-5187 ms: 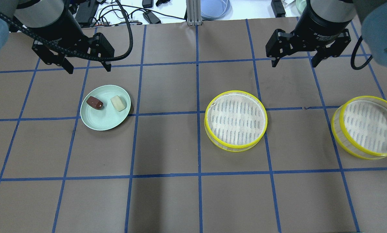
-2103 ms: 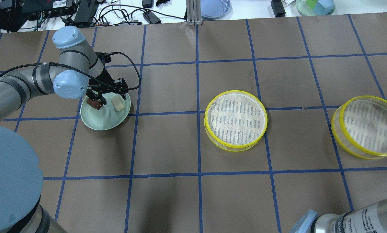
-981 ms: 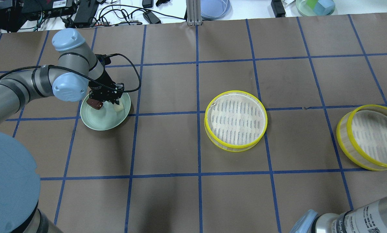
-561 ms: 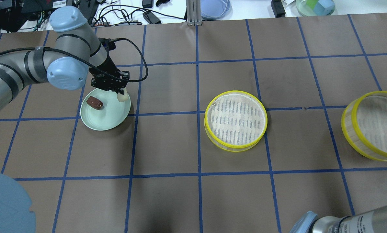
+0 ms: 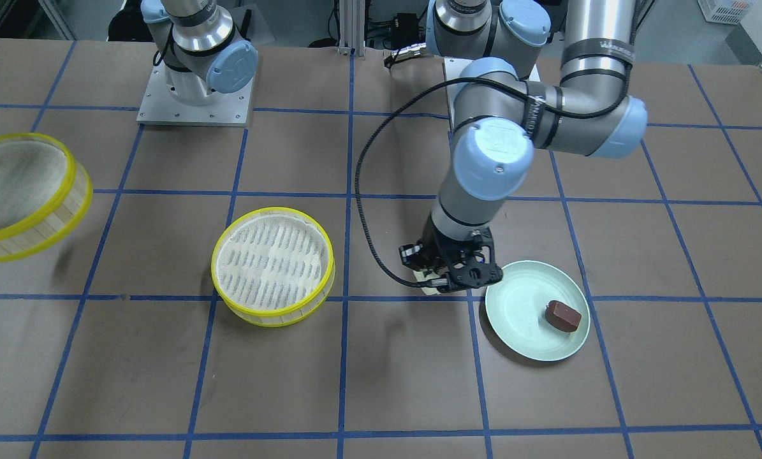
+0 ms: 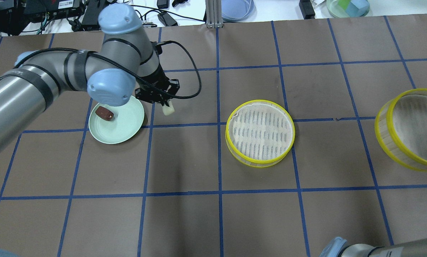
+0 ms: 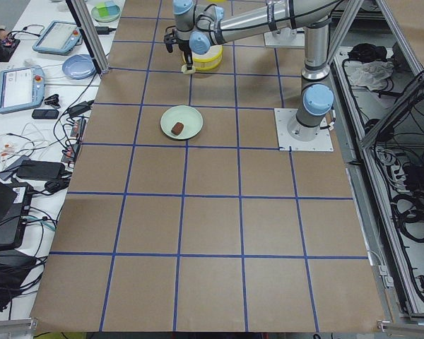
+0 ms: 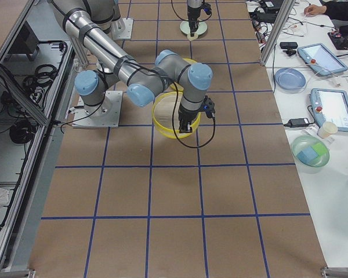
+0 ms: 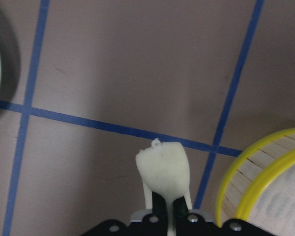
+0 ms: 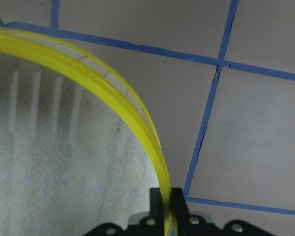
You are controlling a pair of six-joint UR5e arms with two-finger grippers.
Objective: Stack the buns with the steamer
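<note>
My left gripper (image 6: 166, 106) is shut on the cream bun (image 6: 168, 110) and holds it above the table, just right of the pale green plate (image 6: 124, 132). The bun also shows in the left wrist view (image 9: 162, 168) and the front view (image 5: 432, 287). The brown bun (image 6: 104, 114) lies on the plate. One steamer tray (image 6: 259, 162) sits mid-table, nothing in it. My right gripper (image 10: 165, 196) is shut on the yellow rim of the other steamer tray (image 6: 410, 128), which is tilted and raised off the table at the right edge.
Blue tape lines grid the brown table cover. Cables, a blue dish (image 6: 236, 9) and a green bowl (image 6: 347, 7) lie beyond the far edge. The left arm's elbow (image 6: 109, 85) hangs over the plate's back-left part.
My left gripper closed on the cream bun, lifted it off the plate and carried it right. The right tray rose off the table and tilted.
</note>
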